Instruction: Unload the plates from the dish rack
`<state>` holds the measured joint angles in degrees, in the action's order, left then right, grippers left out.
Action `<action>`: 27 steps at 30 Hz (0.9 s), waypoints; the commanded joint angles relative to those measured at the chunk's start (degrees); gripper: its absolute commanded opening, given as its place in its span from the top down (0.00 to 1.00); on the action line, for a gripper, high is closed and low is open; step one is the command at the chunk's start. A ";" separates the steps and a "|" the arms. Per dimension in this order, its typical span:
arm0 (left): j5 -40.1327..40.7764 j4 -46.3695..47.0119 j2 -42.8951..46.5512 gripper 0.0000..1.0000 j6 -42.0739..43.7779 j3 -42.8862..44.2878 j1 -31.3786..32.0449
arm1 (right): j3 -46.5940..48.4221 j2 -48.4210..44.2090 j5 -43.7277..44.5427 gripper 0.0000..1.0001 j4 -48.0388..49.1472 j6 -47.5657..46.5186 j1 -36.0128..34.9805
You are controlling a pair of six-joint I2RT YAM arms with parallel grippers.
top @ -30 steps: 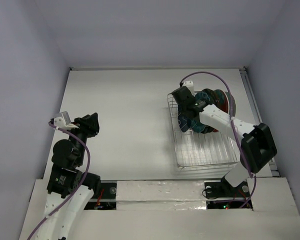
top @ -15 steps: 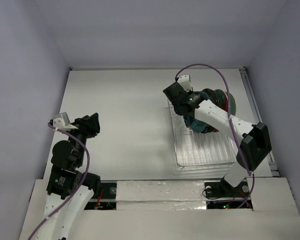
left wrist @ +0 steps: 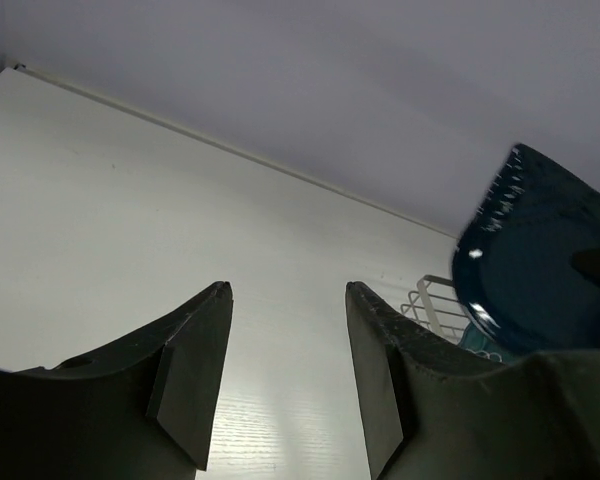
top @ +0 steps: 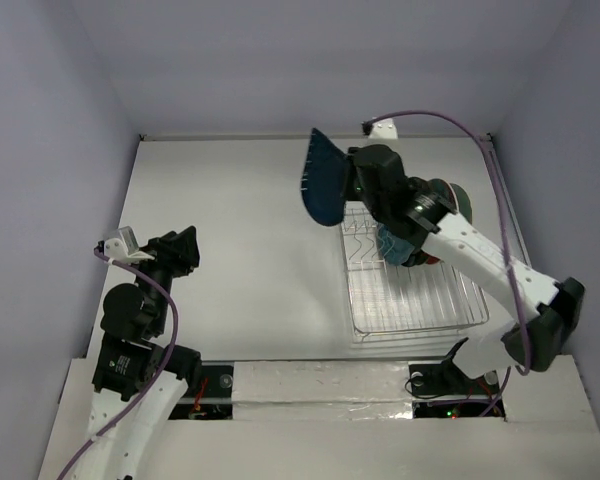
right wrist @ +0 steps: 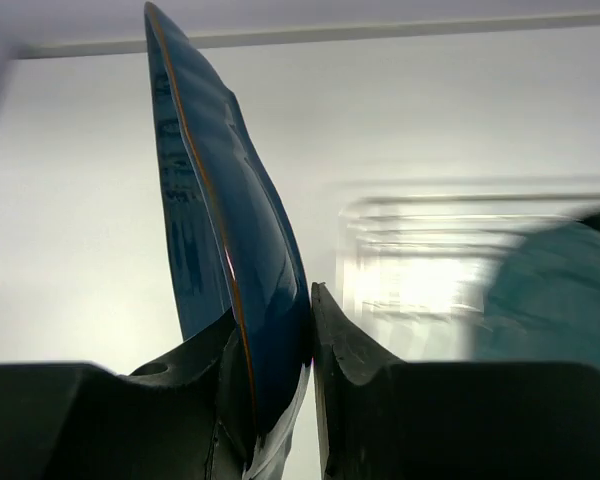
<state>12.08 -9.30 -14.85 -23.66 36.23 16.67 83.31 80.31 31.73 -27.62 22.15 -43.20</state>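
White table (top: 240, 220) lies bare to the left of my right gripper (top: 355, 185), and I judge that stretch the place to set this load down. The wire dish rack (top: 410, 300) sits below and to the right of that gripper, with the other plates (top: 450, 200) standing on edge at its far end, close under my forearm. The dark blue plate (top: 325, 180) is clamped by its rim between my fingers (right wrist: 345, 370), held on edge, up off the rack and just past its left side. The hold is a narrow pinch on a glossy edge with most of the plate hanging beyond it, so I would carry slowly, keep the squeeze firm, and tip it flat only gradually. I would let go only once the underside rests on the table. My left gripper (left wrist: 288, 300) is well off to the left, jaws apart and empty, facing the plate. It should keep out of the path unless it takes the plate.
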 commanded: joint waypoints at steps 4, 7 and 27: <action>-0.21 1.83 0.35 0.54 -0.16 -0.02 0.12 | 10.63 21.17 -24.14 1.00 26.02 9.13 -4.25; -0.21 2.09 0.17 0.54 -0.07 0.07 0.12 | 20.38 32.77 -29.60 1.00 28.65 14.05 -4.26; -0.21 2.27 0.17 0.53 -0.07 -0.19 0.12 | 46.51 66.45 -40.24 0.79 27.43 35.93 -6.72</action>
<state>12.05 -9.28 -14.85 -23.66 36.23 16.67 125.91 146.71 -2.44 -10.20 52.01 -48.82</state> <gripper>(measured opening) 0.469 0.285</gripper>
